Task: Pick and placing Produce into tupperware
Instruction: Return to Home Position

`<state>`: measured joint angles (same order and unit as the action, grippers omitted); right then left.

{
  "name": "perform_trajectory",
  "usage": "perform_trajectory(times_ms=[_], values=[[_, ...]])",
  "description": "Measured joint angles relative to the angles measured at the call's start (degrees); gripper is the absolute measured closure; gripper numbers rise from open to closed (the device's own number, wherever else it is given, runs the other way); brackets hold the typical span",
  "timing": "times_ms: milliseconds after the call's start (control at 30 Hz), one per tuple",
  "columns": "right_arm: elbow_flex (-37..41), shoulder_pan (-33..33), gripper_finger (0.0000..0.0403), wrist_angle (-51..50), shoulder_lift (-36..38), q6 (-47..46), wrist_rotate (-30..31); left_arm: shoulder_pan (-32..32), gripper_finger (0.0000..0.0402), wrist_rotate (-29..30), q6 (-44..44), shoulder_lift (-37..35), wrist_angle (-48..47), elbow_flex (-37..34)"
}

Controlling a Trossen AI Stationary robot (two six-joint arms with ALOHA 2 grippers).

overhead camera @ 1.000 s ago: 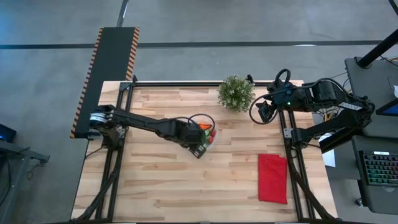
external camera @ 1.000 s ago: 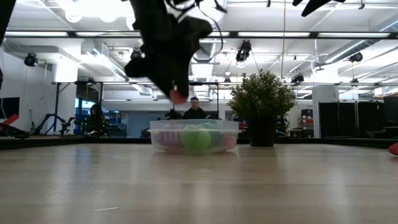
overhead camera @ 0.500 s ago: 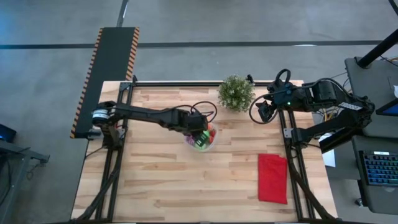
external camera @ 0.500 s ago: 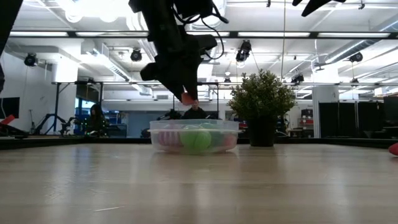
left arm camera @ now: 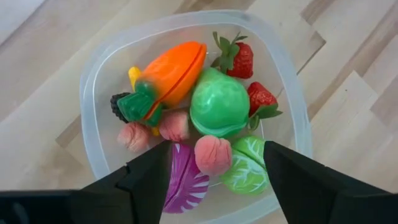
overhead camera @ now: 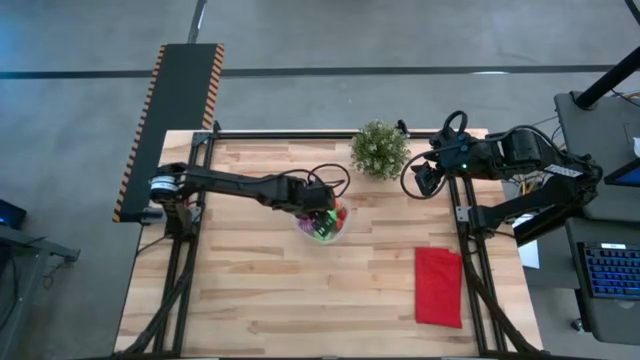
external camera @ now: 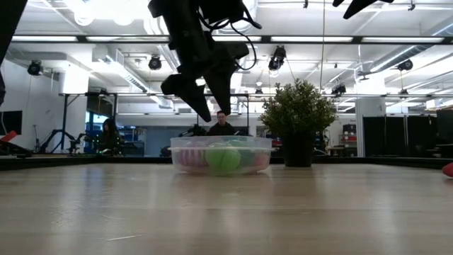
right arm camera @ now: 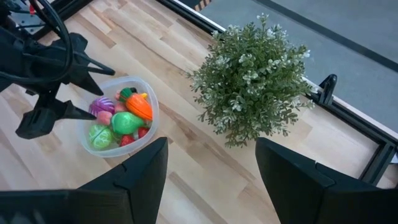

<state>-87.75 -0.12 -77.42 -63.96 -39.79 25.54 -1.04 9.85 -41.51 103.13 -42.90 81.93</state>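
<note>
While the left gripper [overhead camera: 322, 210] hangs directly over it, fingers spread and holding nothing, one tupperware [overhead camera: 335, 235] sits just right of centre in the high view. The bowl is clear, square with rounded corners and shallow, with translucent walls.

Count inside, from the left wrist view:
- three pink peaches [left arm camera: 213, 154]
- two strawberries [left arm camera: 236, 57]
- one orange carrot [left arm camera: 171, 71] with a green top
- one round green piece [left arm camera: 219, 102]
- one purple leaf [left arm camera: 186, 177]
- one green leaf [left arm camera: 245, 171]
- one dark berry [left arm camera: 117, 106]
- one yellow bit [left arm camera: 132, 74], mostly hidden under the carrot

All are heaped together and touching.

One potted plant [overhead camera: 380, 150] stands at the upper edge of the table [overhead camera: 250, 290], up and right of the bowl and apart from it. One red cloth [overhead camera: 438, 287] lies flat at lower right. The right gripper [overhead camera: 420, 180] waits just right of the plant, fingers spread and empty. In the low view, one person [external camera: 221, 124] shows beyond the bowl, directly under the left gripper's fingers.
</note>
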Motion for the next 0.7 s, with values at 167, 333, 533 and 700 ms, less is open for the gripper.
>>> perform_trajectory(times_ms=[167, 333, 533, 700], values=[[0.00, -0.02, 0.0168, 0.01, 0.01, 0.22, 0.00, -0.13, 0.0162, -0.31, 4.42, -0.63, -0.15, 1.96], [0.00, -0.02, 0.0168, 0.09, 0.02, -0.27, -0.02, -0.09, 0.0162, -4.26, 10.47, -3.32, -0.22, 6.57], [0.00, 0.00, 0.0168, 0.00, 0.02, -0.63, -3.04, 0.00, 0.0162, -6.38, 11.59, -10.92, 0.02, 8.44], [-0.21, 0.16, 0.0168, 0.19, 0.46, -2.25, -4.58, 1.55, 0.0162, -10.17, 14.14, -19.97, 1.79, 7.12]])
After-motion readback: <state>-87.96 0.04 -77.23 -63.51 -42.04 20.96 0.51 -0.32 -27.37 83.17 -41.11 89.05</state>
